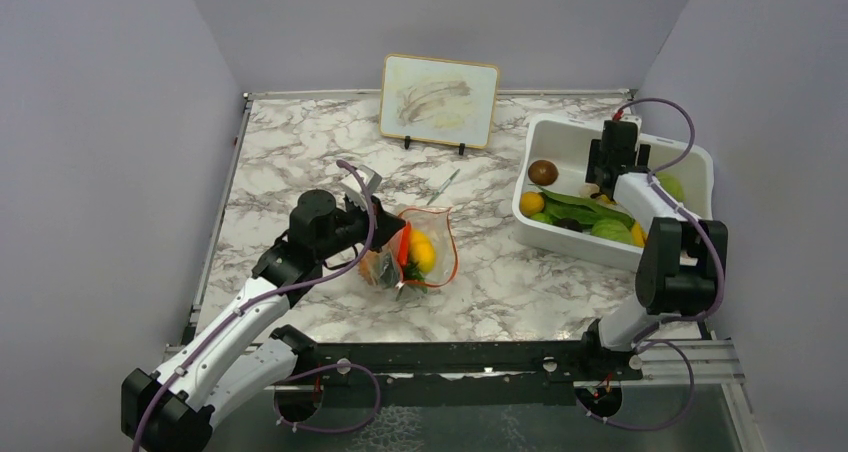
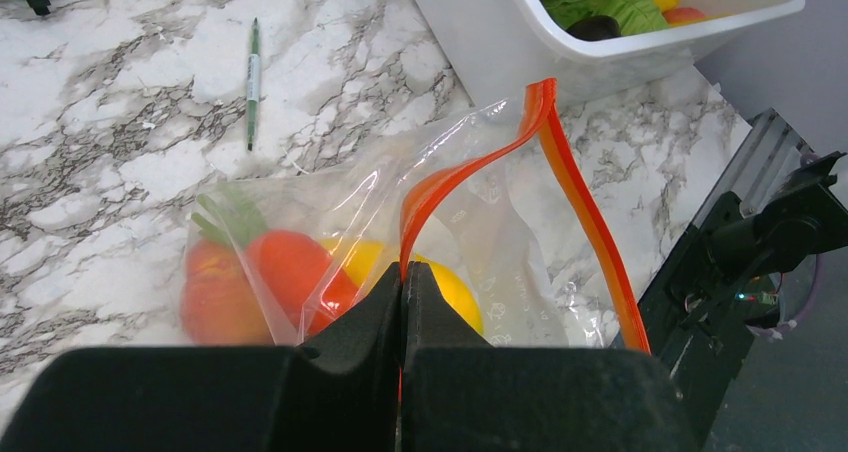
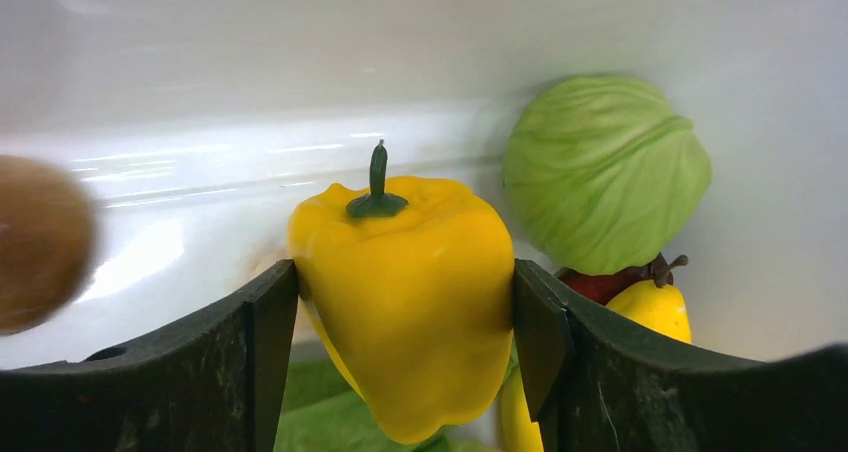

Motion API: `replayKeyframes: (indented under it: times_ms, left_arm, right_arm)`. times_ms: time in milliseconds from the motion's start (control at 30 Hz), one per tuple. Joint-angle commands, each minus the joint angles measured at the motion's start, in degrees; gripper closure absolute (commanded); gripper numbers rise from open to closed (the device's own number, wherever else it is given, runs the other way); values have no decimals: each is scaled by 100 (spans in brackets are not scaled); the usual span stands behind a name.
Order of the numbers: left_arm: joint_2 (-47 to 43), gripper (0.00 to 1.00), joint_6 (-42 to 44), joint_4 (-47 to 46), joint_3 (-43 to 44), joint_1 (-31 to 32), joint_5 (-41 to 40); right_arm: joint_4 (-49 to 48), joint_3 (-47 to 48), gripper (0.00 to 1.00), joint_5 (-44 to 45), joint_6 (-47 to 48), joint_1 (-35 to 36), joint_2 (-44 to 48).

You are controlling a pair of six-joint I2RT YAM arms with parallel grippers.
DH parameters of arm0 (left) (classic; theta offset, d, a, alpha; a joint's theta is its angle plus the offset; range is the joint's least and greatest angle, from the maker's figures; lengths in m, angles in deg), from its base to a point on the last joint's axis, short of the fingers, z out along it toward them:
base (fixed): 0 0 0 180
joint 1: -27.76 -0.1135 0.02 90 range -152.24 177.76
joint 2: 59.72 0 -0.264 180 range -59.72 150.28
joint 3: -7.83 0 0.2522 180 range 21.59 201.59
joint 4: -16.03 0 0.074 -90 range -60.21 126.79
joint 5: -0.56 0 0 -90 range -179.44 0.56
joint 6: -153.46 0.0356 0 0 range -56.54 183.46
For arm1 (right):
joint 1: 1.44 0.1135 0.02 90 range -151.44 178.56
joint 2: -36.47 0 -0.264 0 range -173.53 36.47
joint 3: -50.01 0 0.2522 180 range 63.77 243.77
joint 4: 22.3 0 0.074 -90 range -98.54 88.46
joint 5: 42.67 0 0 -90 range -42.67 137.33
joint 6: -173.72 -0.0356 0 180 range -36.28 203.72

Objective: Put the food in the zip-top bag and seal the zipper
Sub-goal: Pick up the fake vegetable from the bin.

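The clear zip-top bag [image 1: 428,257] lies mid-table with its mouth open; its red-orange zipper [image 2: 470,172] arches up in a loop. Inside it are a yellow fruit [image 2: 455,290] and a red-orange fruit with green leaves [image 2: 285,272]. My left gripper [image 2: 403,277] is shut on the near zipper strip, and it also shows in the top view [image 1: 385,234]. My right gripper [image 3: 405,292] is inside the white bin [image 1: 560,132], shut on a yellow pepper [image 3: 410,272] held upright between its fingers. In the top view the right gripper [image 1: 608,179] points down into the bin.
The bin holds a green cabbage [image 3: 605,172], a brown round fruit [image 1: 543,172], green leaves [image 1: 580,210] and yellow fruit [image 3: 655,307]. A thin pen [image 1: 441,187] lies behind the bag. A framed board [image 1: 440,100] stands at the back edge.
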Motion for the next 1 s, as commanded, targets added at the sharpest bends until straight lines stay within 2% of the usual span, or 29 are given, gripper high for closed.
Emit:
replayKeyframes:
  times_ms: [0,267,533,800,967]
  left_arm:
    - [-92,100,101,26,91,-2,-16]
    - [-285,100,119,102,59,-2,-136]
    - [-323,100,143,119,40,-2,-239]
    - [-328,100,198,191,89,-11,-287]
    - [-345,100,190,167,84,-11,-239]
  right_arm:
    - [236,-45,44,-631,-210,126,807]
    - [631,-81,46,-1204,-447,285,1813]
    - [928,-119,48,-2350,-729,477,2616]
    - [792,-267,49,-3857,-1157,641,3245]
    - [588,-389,50,-4310,-1458,909,3536]
